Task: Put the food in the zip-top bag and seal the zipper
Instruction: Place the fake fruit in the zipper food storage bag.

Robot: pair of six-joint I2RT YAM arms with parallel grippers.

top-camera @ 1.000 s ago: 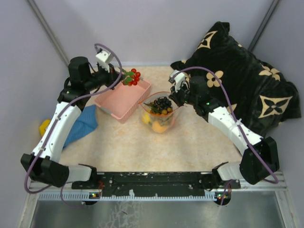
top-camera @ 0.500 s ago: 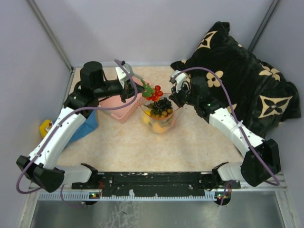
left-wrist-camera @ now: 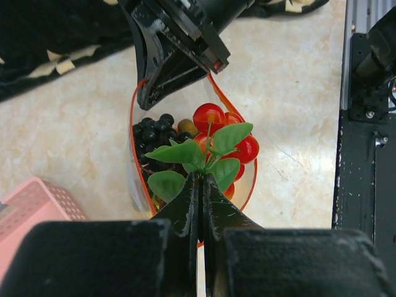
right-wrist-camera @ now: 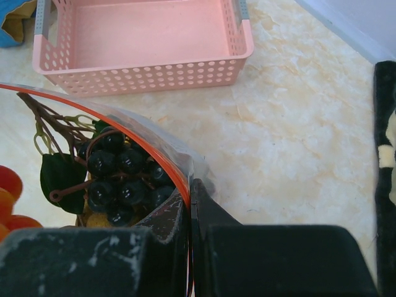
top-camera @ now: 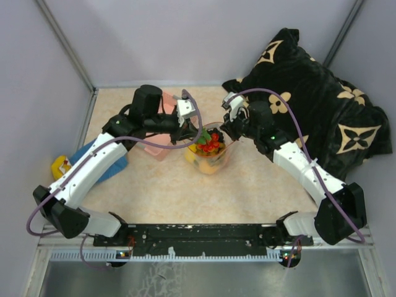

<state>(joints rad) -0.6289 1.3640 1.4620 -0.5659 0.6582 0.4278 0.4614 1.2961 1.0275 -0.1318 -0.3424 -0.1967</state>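
Your left gripper [left-wrist-camera: 199, 180] has swung from the pink plastic basket [right-wrist-camera: 142, 37] to above the clear crinkly zip-top bag [top-camera: 213, 162]. Its fingers are clamped on the red cherry cluster with green leaves [left-wrist-camera: 221, 133]. Your right gripper [right-wrist-camera: 189, 185] pinches the red-orange zipper strip [right-wrist-camera: 124, 128], holding the mouth open. Release looks next.

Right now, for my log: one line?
left gripper: shut on leafy red cherry sprig; right gripper: shut on clear plastic bag rim; sprig: over bag

Bright, even light, soft shadows (sharp)
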